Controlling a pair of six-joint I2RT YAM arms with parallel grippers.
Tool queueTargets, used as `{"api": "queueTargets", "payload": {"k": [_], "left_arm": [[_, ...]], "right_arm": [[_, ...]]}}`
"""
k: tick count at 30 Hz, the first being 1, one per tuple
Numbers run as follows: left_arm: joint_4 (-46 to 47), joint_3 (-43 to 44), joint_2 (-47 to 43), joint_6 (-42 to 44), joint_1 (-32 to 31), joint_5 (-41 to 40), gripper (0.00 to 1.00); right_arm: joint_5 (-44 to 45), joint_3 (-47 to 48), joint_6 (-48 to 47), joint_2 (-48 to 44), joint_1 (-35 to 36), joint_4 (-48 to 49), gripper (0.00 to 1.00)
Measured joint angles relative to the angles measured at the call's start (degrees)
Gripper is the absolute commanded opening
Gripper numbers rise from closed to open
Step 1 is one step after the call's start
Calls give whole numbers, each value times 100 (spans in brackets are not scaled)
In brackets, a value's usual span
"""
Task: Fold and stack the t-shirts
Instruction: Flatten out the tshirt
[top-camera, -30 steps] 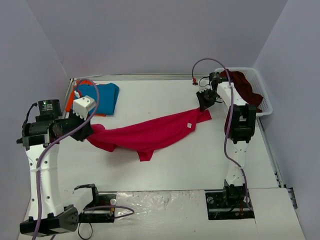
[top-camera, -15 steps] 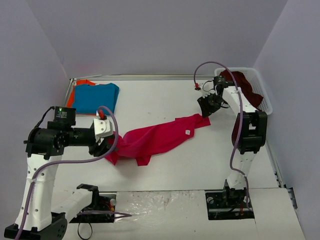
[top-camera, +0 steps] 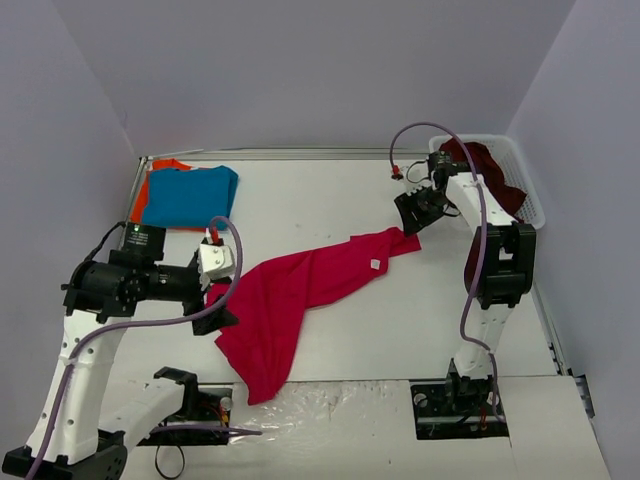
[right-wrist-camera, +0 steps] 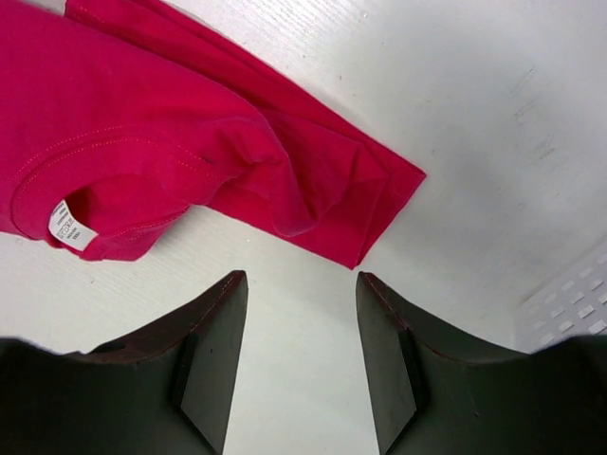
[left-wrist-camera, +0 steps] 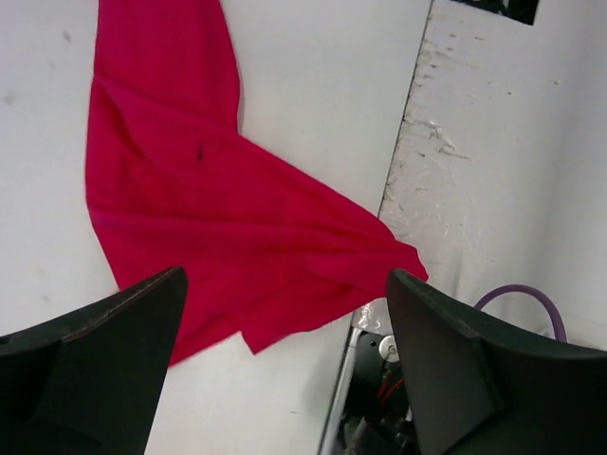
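Note:
The crimson-pink t-shirt (top-camera: 300,295) lies crumpled in a long diagonal on the table, from near the right gripper down to the front edge. My left gripper (top-camera: 222,305) hangs wide open over the shirt's near end (left-wrist-camera: 218,218), with nothing between its fingers (left-wrist-camera: 123,332). My right gripper (top-camera: 410,213) is open just beyond the shirt's far sleeve (right-wrist-camera: 190,142), its fingertips (right-wrist-camera: 223,313) over bare table. The blue t-shirt (top-camera: 190,195) lies folded on the orange one (top-camera: 147,195) at the back left. The dark maroon t-shirt (top-camera: 485,170) sits in the basket.
The white mesh basket (top-camera: 525,205) stands at the back right, its rim showing in the right wrist view (right-wrist-camera: 569,303). A white neck label (right-wrist-camera: 66,225) shows on the shirt. A rough white strip (left-wrist-camera: 493,190) and both arm bases line the near table edge.
Both grippers have opened and let go of the crimson-pink t-shirt. The left arm came toward the front edge, and the shirt's near end now lies spread on the table.

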Motion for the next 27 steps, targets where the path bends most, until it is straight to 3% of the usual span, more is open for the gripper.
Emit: {"api": "queueTargets", "payload": {"k": [5, 12, 14, 18, 27], "left_arm": [[581, -907, 219, -1071, 39, -960, 78], [1353, -802, 2149, -1805, 837, -1700, 71], [1403, -481, 2726, -1818, 1082, -1853, 69], [1513, 79, 3515, -1639, 1318, -2133, 56], [1213, 199, 4625, -516, 1397, -2179, 44]], "right_arm": [[-26, -197, 50, -11, 0, 37, 46], [-168, -686, 111, -63, 4, 177, 46], [-210, -798, 111, -74, 4, 229, 46], [-245, -1001, 111, -81, 4, 350, 46], [-243, -1154, 109, -81, 33, 468, 46]]}}
